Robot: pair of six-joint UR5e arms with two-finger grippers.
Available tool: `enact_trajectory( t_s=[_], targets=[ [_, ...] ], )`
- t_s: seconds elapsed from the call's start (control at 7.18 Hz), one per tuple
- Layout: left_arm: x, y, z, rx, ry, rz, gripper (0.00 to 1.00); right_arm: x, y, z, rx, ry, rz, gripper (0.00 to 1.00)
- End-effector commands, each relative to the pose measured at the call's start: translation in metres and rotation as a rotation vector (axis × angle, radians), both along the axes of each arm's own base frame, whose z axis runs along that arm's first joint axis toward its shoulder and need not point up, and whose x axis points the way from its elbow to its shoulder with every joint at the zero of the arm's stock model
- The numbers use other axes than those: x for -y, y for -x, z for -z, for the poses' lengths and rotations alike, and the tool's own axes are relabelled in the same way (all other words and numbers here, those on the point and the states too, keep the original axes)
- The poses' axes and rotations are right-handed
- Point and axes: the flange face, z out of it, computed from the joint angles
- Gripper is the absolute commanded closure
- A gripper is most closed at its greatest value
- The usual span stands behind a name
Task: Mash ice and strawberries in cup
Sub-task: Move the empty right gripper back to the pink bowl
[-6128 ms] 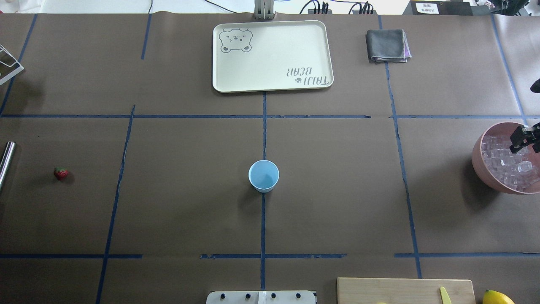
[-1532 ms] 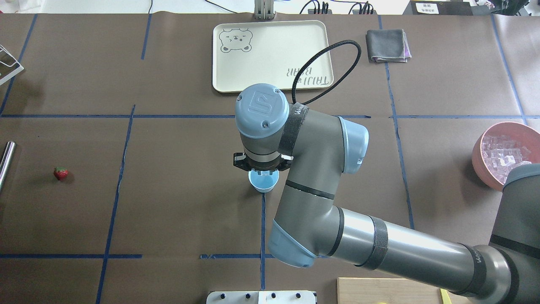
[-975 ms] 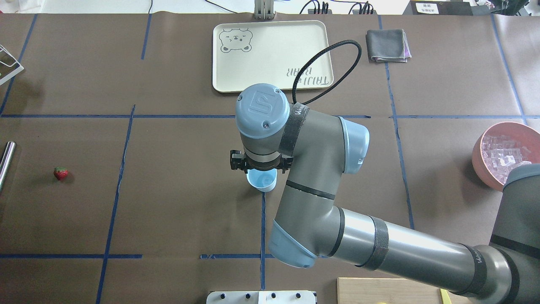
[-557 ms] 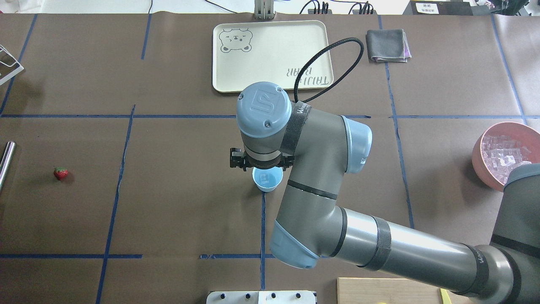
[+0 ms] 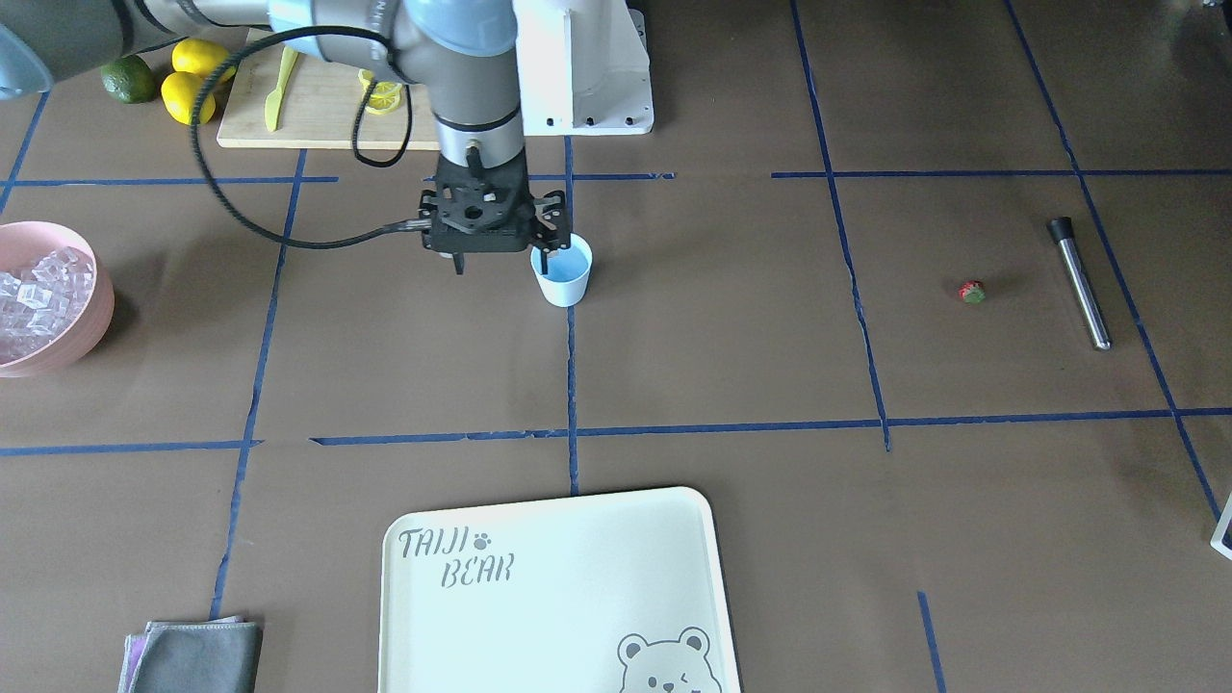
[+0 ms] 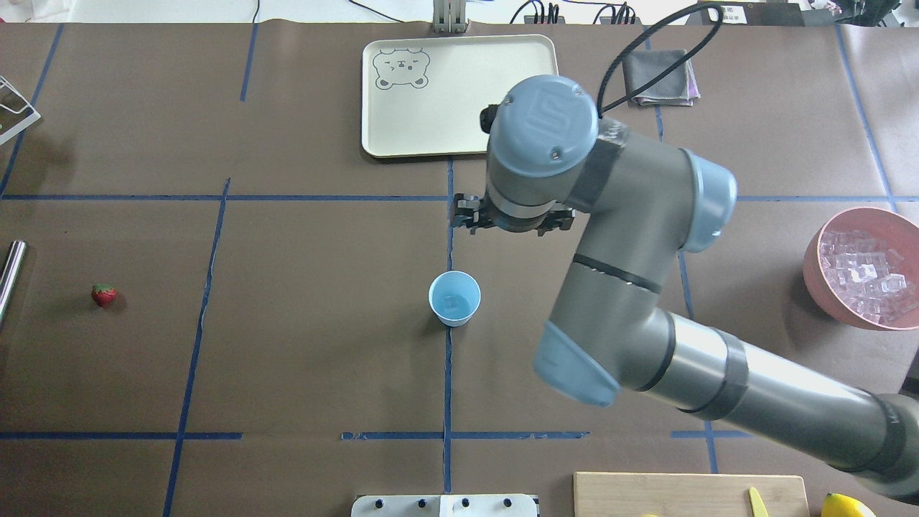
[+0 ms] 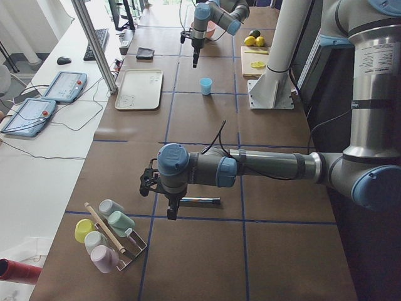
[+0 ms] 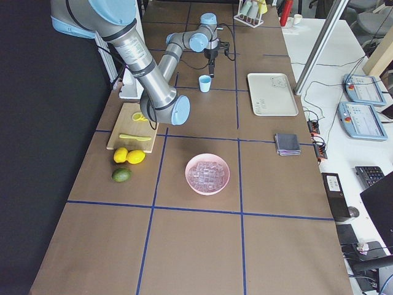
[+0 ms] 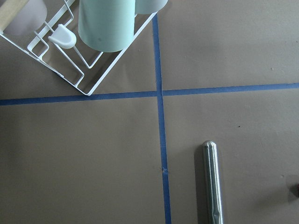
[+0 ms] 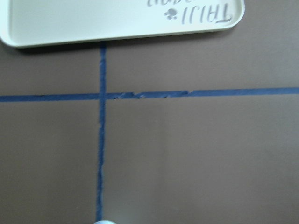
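Observation:
The light-blue cup (image 6: 454,299) stands upright at the table's middle, with one clear ice cube (image 6: 451,302) inside it. It also shows in the front view (image 5: 563,274). My right gripper (image 6: 513,217) is open and empty, raised above the table between the cup and the tray; in the front view (image 5: 500,258) it hangs just beside the cup. The strawberry (image 6: 103,294) lies alone at the far left. The ice (image 6: 865,269) fills a pink bowl (image 6: 815,269) at the right edge. My left gripper (image 7: 169,210) shows only in the left side view, above a metal rod (image 7: 200,201); I cannot tell whether it is open.
A cream bear tray (image 6: 459,93) lies at the back, a folded grey cloth (image 6: 659,77) to its right. The metal rod (image 6: 11,276) lies left of the strawberry. A cutting board (image 5: 318,111), lemons (image 5: 188,82) and an avocado (image 5: 128,80) sit near the robot base. A cup rack (image 9: 88,60) stands at far left.
The right gripper came from the ice bowl to the cup, opened over it and left one cube inside. It has since risen and moved off toward the tray.

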Motion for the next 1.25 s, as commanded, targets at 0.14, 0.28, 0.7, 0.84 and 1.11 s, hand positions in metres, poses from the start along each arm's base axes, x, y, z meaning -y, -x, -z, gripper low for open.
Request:
enact_trajectory(
  t_s=[0.14, 0.28, 0.7, 0.84, 1.11],
  targets=[
    [0.006, 0.000, 0.013, 0.001, -0.024, 0.002, 0.00, 0.032, -0.148, -0.086, 0.037, 0.075, 0.020, 0.01],
    [0.006, 0.000, 0.020, -0.001, -0.026, 0.014, 0.00, 0.018, -0.194, -0.119, 0.002, 0.030, 0.040, 0.01],
    [0.002, 0.000, 0.037, -0.004, -0.040, 0.030, 0.00, 0.009, -0.294, -0.203, -0.067, -0.028, 0.064, 0.01],
    [0.001, 0.000, 0.039, -0.006, -0.042, 0.031, 0.00, -0.003, -0.338, -0.244, 0.001, -0.022, 0.061, 0.01],
    [0.002, 0.000, 0.043, -0.006, -0.047, 0.033, 0.00, -0.023, -0.388, -0.314, 0.019, -0.037, 0.109, 0.01]
  ],
)
